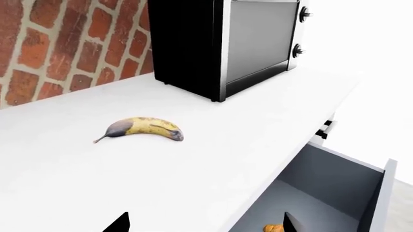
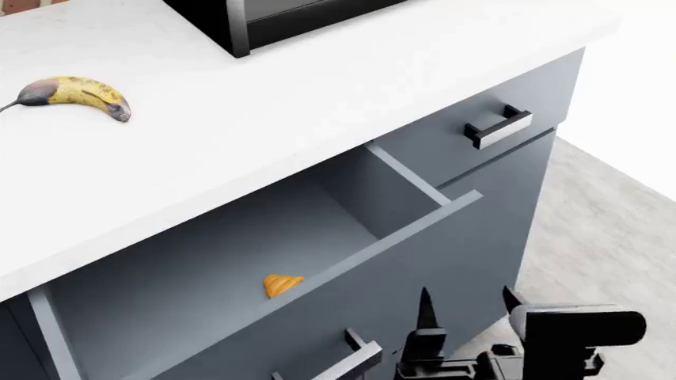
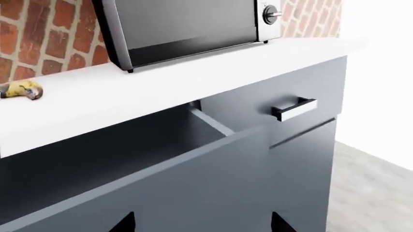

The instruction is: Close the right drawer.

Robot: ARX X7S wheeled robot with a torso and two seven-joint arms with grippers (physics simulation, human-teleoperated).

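Wide slate blue-grey right drawer point(image 2: 349, 261) pulled open below white countertop point(image 2: 317, 87), at 9 o'clock of black right gripper point(image 2: 465, 305), fingers spread. Left gripper point(image 1: 203, 222) spread above. Risk judged: push glancing off front edge, drawer left ajar.

right gripper point(image 2: 465, 305): matte black, two slim pointed fingers tapering to tips | body behind fingers: blocky black housing with stepped edges, small grey-lit facets | wrist module: boxy black block with rounded end | wrist views: fingertips point(image 3: 123, 223) show as dark triangular wedges; left gripper point(image 1: 203, 223) likewise black | cables, markings: none discernible
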